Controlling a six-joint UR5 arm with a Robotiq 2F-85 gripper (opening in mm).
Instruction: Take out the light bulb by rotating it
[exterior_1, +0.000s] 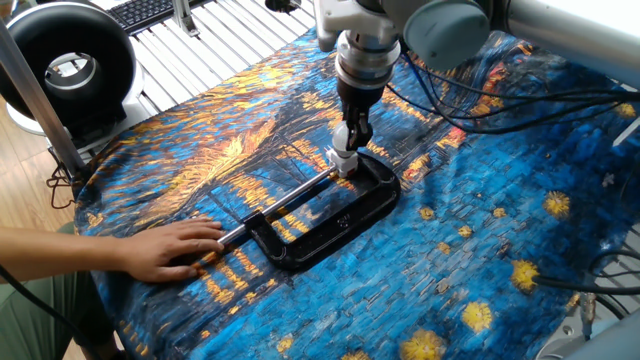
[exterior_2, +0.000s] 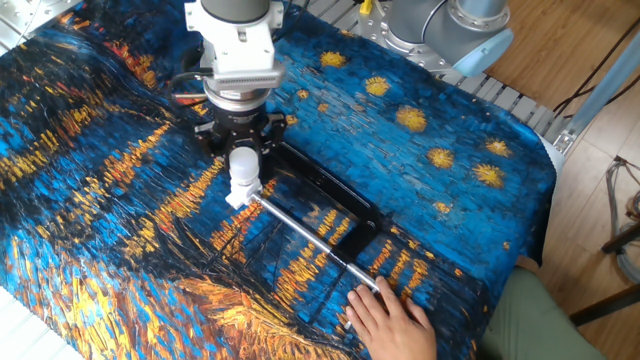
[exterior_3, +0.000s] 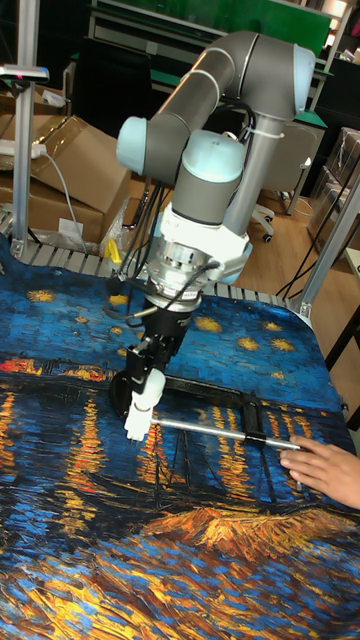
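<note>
The light bulb (exterior_2: 244, 164) is small and white, and it stands upright in a short white socket (exterior_2: 243, 192) held at the jaw of a black C-clamp (exterior_2: 335, 200). My gripper (exterior_2: 243, 150) comes straight down over it, its black fingers shut on either side of the globe. In one fixed view the bulb (exterior_1: 344, 138) shows partly between the fingers, just above the socket (exterior_1: 343, 162) and the clamp (exterior_1: 345, 215). The tall fixed view shows the bulb (exterior_3: 150, 386) under the gripper (exterior_3: 148, 368), with the socket (exterior_3: 135, 423) below.
A person's hand (exterior_1: 165, 250) presses on the clamp's long screw rod (exterior_2: 310, 240) near the table's edge. A blue and orange painted cloth (exterior_1: 480, 260) covers the table. A black ring light (exterior_1: 65, 65) stands at one corner, and cables (exterior_1: 470, 110) trail behind the arm.
</note>
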